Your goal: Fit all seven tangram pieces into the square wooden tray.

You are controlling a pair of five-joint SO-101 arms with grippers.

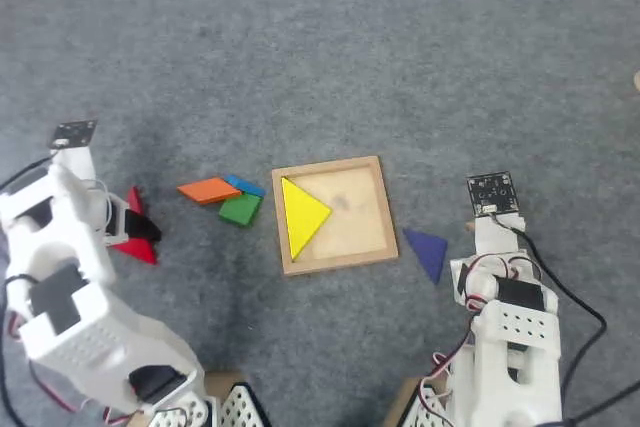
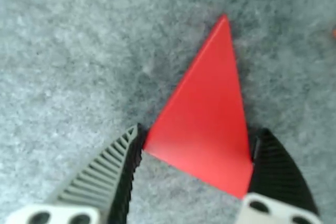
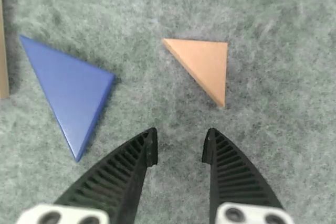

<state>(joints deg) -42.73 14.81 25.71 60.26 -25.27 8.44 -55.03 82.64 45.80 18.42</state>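
A grey felt-covered counter (image 1: 400,77) carries everything. The left arm (image 1: 70,287) stands at its near left edge and the right arm (image 1: 510,337) at its near right edge.

The square wooden tray (image 1: 355,217) lies flat in the middle of the counter, between the two arms. One piece is in it: a large yellow triangle (image 1: 300,215), laid flat against the tray's left wall with its point aimed at the tray's middle. The other part of the tray floor is bare wood.

A large red triangle (image 2: 210,119) is well to the left of the tray, under the left arm. The left gripper (image 2: 198,131) is open around it, one finger at each end of its short edge. Whether the piece is lifted or lies flat on the felt is hard to tell.

A blue triangle (image 1: 428,250) lies flat just right of the tray, apart from it. The right gripper (image 3: 181,132) hangs over bare felt with its fingers spread and nothing between them. The blue triangle is to one side of it and a small tan triangle (image 3: 205,64) just ahead.

Left of the tray three pieces sit in a cluster: an orange piece (image 1: 208,189), a green square (image 1: 240,210) and a small blue piece (image 1: 245,185), touching one another.
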